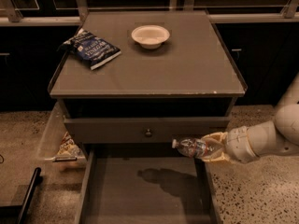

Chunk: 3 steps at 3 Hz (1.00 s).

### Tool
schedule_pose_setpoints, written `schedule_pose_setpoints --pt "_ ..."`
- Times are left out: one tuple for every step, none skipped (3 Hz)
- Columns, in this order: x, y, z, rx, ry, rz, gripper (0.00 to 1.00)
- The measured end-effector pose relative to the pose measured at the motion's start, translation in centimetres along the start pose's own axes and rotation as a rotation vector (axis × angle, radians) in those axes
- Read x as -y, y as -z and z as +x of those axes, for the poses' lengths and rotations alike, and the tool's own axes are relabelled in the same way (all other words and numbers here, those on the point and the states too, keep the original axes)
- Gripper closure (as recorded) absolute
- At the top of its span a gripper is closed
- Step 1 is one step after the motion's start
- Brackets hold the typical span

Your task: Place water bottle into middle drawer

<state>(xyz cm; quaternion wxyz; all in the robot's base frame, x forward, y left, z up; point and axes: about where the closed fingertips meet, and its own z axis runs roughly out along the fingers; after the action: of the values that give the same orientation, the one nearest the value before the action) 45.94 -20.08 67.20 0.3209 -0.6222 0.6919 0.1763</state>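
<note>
The water bottle [190, 147] is a small clear ribbed bottle with a white cap, lying level with its cap to the left. My gripper [212, 148] comes in from the right and is shut on the bottle's base end. It holds the bottle in the air over the back right part of the middle drawer [140, 190]. That drawer is pulled out wide, its bare grey floor showing the bottle's shadow. The bottle hangs just in front of the grey drawer front panel [145, 129] with the round knob.
A blue chip bag [91, 48] and a white bowl [150, 35] lie on the cabinet top [196, 69]. A clear bin [58, 141] with a snack bag hangs at the cabinet's left side. A dark bar [28, 195] lies on the speckled floor at lower left.
</note>
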Motion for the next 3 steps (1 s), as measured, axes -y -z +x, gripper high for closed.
schedule_pose_setpoints --pt "0.1 -3.2 1.8 0.021 0.009 0.008 1.00" --pt "-1.0 -4.3 2.5 -0.038 0.027 -0.053 1.00" --pt "-1.0 -4.4 2.4 -0.042 0.030 -0.058 1.00"
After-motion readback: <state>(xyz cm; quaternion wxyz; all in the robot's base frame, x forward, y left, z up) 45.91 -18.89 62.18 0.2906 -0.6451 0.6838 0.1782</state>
